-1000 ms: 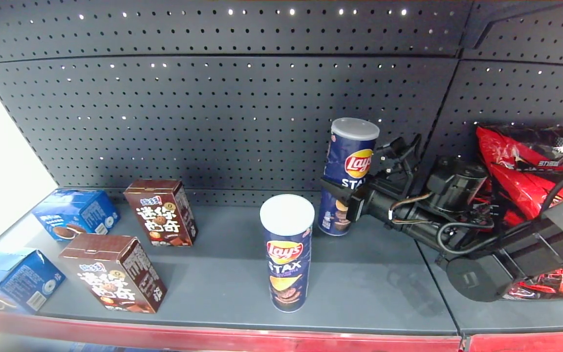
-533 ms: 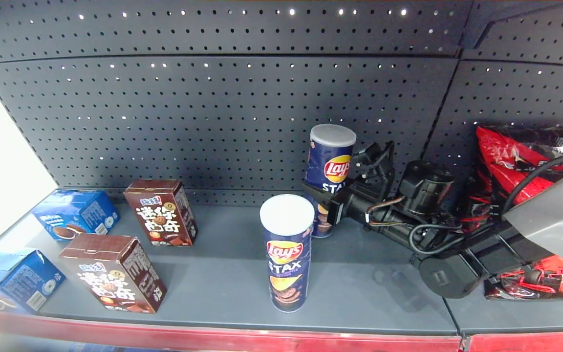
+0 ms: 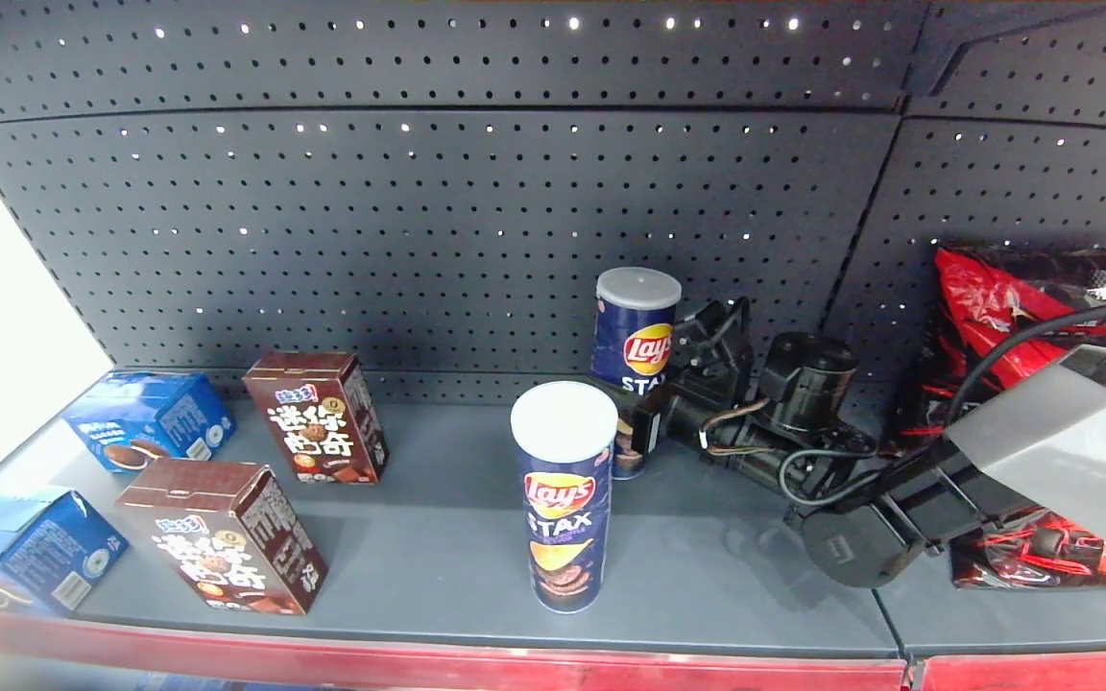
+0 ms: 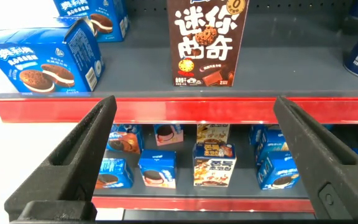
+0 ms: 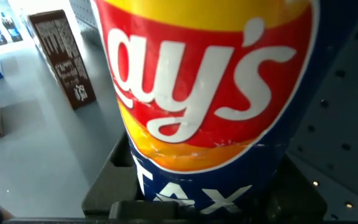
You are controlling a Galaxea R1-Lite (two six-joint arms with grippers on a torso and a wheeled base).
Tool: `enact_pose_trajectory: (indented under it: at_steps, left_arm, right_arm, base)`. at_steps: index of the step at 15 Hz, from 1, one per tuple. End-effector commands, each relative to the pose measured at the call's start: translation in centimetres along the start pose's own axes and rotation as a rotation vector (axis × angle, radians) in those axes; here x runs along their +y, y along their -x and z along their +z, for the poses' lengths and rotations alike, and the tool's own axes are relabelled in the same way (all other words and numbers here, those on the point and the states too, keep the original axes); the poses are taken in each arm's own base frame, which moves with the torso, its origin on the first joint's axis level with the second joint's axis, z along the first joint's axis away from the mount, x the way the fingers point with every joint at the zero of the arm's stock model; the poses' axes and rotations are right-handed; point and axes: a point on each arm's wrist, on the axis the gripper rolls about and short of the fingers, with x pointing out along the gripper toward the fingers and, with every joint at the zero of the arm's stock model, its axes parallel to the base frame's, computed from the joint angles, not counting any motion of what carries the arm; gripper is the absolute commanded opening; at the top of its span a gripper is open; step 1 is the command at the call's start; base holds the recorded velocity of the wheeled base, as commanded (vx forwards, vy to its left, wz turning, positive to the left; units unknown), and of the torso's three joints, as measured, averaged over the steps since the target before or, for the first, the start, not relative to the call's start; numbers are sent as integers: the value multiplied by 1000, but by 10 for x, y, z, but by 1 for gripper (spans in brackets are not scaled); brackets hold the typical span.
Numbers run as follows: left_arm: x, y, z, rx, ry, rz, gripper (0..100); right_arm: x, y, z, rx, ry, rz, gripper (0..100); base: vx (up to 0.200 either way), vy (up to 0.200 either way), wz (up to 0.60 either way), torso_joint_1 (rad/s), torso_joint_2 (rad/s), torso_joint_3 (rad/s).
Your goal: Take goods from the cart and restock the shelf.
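Red lip (image 3: 419, 662) of the grey shelf (image 3: 726, 566) is seen nearest, running across the front. The left gripper (image 4: 191, 163) is held just in front of that lip, on the left side. Its jaws are spread wide and nothing is held between them. Small boxes (image 4: 157, 177) on a lower shelf are seen past it.

On the shelf, three items are set close to the lip. A near blue box (image 3: 20, 547) is placed at the far left, with its top flap open. A near brown box (image 3: 227, 537) is set just right of it, turned at an angle. The front can (image 3: 563, 499) is stood upright near the middle, apart from the boxes, white lid on top.

Farther back on the left, a far blue box (image 3: 150, 417) and a far brown box (image 3: 318, 417) are set side by side, near the back wall.

The held can (image 3: 635, 331) is found behind the front can and slightly to its right. It is kept upright, close to the pegboard (image 3: 419, 240). It is pinched low on its body by the right gripper (image 3: 637, 432), which is extended in from the right, one finger at each side. The can's base is partly hidden by the front can, so contact with the shelf cannot be told.

Red bags (image 3: 1014, 307) are leaned against the pegboard at the far right, partly covered by the right arm.
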Motion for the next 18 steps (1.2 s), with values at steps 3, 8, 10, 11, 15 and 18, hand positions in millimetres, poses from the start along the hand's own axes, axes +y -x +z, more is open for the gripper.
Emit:
enact_pose_trajectory:
  at_steps: [3, 8, 10, 11, 15, 18]
  left_arm:
    - [0, 0, 0, 2, 0, 0, 100]
    - [0, 0, 0, 2, 0, 0, 100]
    - [0, 0, 0, 2, 0, 0, 100]
    - [0, 0, 0, 0, 0, 0, 100]
    - [0, 0, 0, 2, 0, 0, 100]
    - [0, 0, 0, 2, 0, 0, 100]
  right_arm:
    - [-2, -4, -5, 1, 0, 3, 0]
    - [-4, -11, -5, 0, 1, 1, 0]
    - [-6, -11, -7, 3, 0, 0, 0]
    - [-6, -11, -8, 3, -1, -2, 0]
    - [-7, -12, -13, 15, -3, -3, 0]
    - [-7, -13, -18, 26, -6, -4, 0]
  base:
    - [0, 0, 0, 0, 0, 0]
    - [0, 0, 0, 0, 0, 0]
    - [0, 0, 0, 0, 0, 0]
    - [0, 0, 0, 0, 0, 0]
    - [0, 0, 0, 0, 0, 0]
    - [0, 0, 0, 0, 0, 0]
